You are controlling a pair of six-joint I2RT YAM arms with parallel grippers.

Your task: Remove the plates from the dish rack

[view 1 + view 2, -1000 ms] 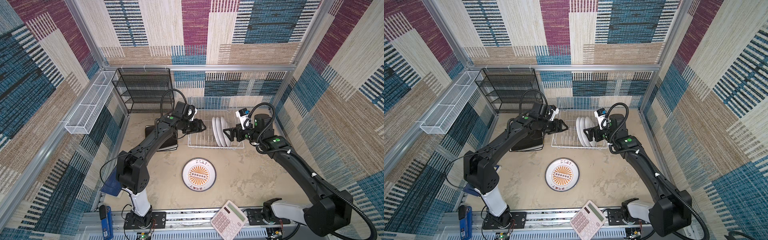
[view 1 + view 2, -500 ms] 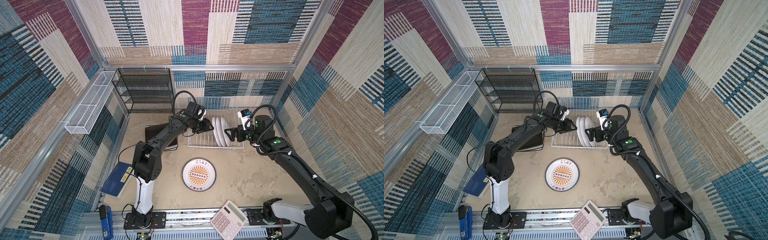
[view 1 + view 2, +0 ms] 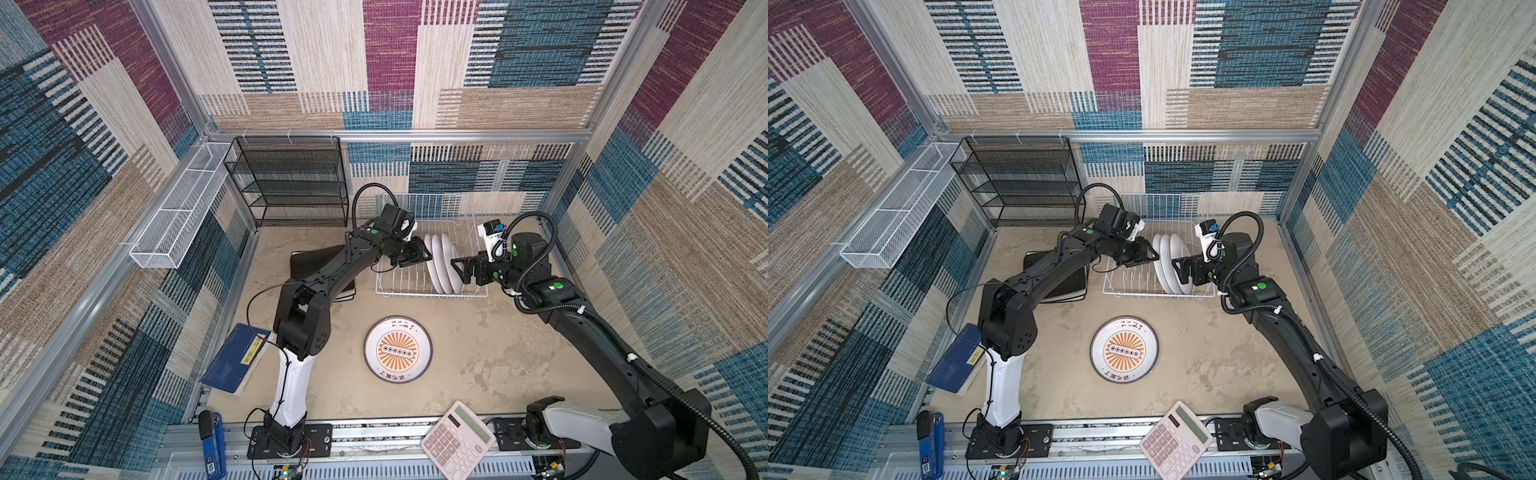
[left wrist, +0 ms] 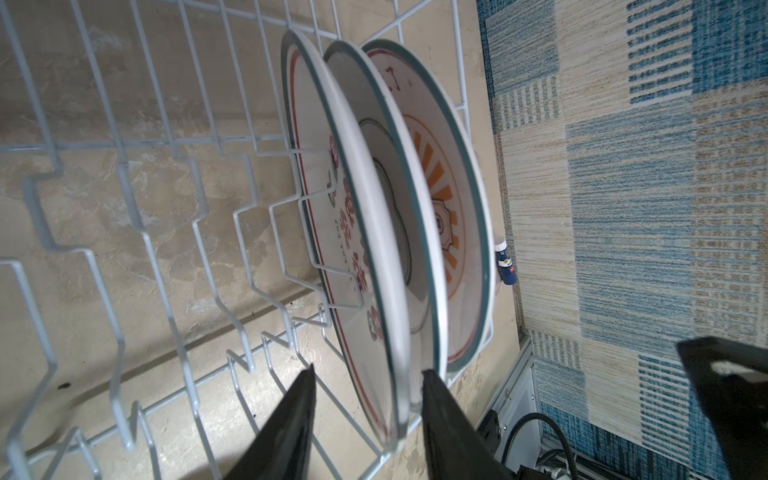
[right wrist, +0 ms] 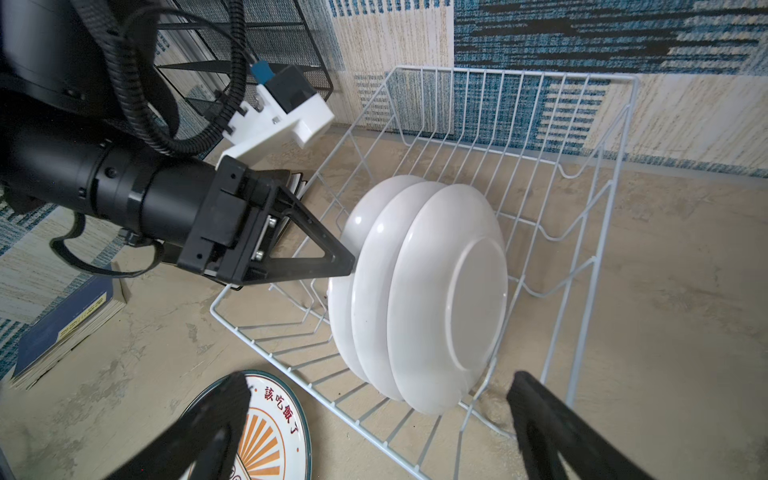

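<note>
The round plate [image 5: 274, 428] lying flat on the worktop [image 5: 665, 332] carries red Chinese characters along its rim: 該吃飯了. The blue book [image 5: 62, 328] has a yellow label, illegible. Calculator [image 3: 457, 438] keys and the racked plates [image 4: 353, 232] carry print that is also illegible.

three plates [image 3: 442, 266]: upright in dish rack [image 3: 432, 206], right end (close together) | fourth plate [image 3: 398, 348]: flat before rack
</note>
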